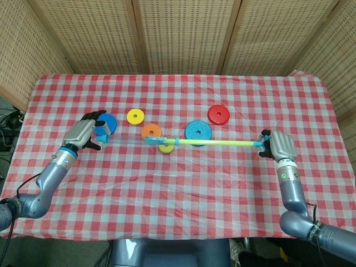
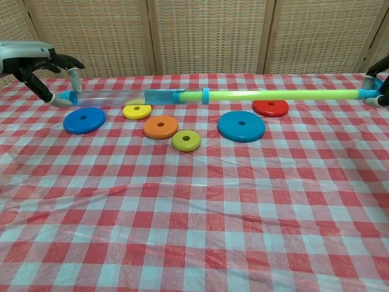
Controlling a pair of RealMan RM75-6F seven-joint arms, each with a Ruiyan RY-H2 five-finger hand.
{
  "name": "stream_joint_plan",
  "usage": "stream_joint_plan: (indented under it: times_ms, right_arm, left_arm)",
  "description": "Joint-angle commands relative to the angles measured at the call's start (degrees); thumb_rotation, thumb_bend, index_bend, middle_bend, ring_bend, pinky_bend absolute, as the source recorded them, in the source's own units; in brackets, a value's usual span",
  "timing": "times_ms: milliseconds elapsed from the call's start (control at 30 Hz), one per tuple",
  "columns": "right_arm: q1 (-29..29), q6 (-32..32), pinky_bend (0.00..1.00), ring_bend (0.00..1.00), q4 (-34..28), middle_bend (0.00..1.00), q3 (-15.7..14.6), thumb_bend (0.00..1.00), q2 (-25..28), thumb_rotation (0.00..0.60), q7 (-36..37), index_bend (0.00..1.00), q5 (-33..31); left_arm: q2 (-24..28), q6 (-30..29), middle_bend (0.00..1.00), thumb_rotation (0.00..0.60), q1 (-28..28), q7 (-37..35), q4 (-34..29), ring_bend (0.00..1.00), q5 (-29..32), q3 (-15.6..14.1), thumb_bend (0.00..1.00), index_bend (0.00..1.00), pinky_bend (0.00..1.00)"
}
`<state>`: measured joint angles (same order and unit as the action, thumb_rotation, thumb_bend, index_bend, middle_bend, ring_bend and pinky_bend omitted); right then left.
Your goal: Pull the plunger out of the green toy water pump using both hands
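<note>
The toy water pump hangs level above the table, stretched between my two hands. Its clear barrel (image 2: 115, 97) (image 1: 128, 139) runs from my left hand (image 2: 37, 62) (image 1: 81, 133), which grips the barrel's left end. The green plunger rod (image 2: 279, 94) (image 1: 217, 143) sticks far out of the barrel's blue-collared right end (image 2: 205, 95). My right hand (image 1: 281, 144) grips the blue handle at the rod's right end. In the chest view the right hand (image 2: 382, 85) shows only at the frame edge.
Flat discs lie on the checked cloth under the pump: a blue disc (image 2: 84, 120), a yellow disc (image 2: 137, 111), an orange disc (image 2: 160, 126), a small olive-yellow disc (image 2: 186, 140), a larger blue disc (image 2: 241, 126) and a red disc (image 2: 270, 107).
</note>
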<state>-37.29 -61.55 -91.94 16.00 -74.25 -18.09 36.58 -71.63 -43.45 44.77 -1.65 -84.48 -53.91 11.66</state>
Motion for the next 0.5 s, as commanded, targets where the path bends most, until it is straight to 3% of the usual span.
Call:
stream_joint_plan:
  times_ms: [33, 500]
  right_arm:
    - [0.18, -0.23, 0.76, 1.00, -0.32, 1.00, 0.06, 0.61, 0.25, 0.600, -0.13, 0.67, -0.07]
    - [0.66, -0.80, 0.76, 1.00, -2.50, 1.00, 0.27, 0.60, 1.76, 0.600, -1.34, 0.67, -1.26]
  left_arm:
    - [0.31, -0.20, 0.00, 0.600, -0.32, -0.19, -0.25, 0.00, -0.18, -0.02, 0.30, 0.51, 0.00]
    - [0.69, 0.07, 0.00, 0.600, -1.26, -0.40, 0.26, 0.00, 0.24, -0.32, 0.30, 0.51, 0.00]
